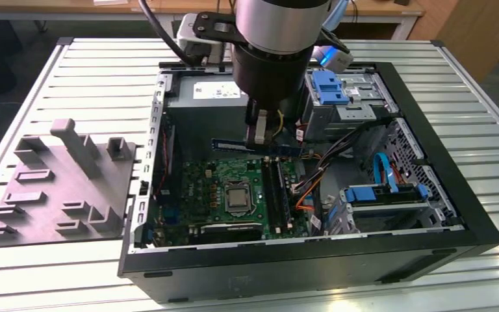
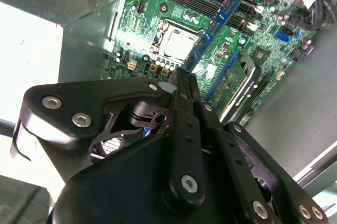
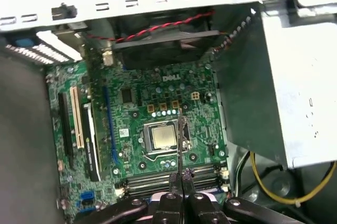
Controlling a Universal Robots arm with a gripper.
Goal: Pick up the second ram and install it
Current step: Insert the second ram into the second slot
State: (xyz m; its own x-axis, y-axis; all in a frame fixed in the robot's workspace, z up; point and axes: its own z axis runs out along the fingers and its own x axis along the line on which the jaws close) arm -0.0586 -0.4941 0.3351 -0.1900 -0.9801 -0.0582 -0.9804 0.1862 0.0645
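Note:
The second ram (image 1: 232,144) is a thin blue stick held level above the motherboard (image 1: 199,188) inside the open computer case (image 1: 319,250). My gripper (image 1: 260,138) is shut on it near its middle. In the second wrist view the second ram (image 2: 216,21) runs out past the fingertips (image 2: 184,79) over the green board. In the first wrist view it shows edge-on as a thin dark line (image 3: 179,134) above the processor socket (image 3: 162,135), with the gripper (image 3: 181,181) closed around it. Black memory slots (image 1: 273,188) lie on the board beside the socket, below the stick.
A grey moulded fixture (image 1: 59,188) lies on the slatted table at the exterior view's left. Inside the case are the power supply (image 1: 204,94), a blue-latched drive cage (image 1: 329,88), orange and black cables (image 1: 308,192) and a blue drive tray (image 1: 379,194).

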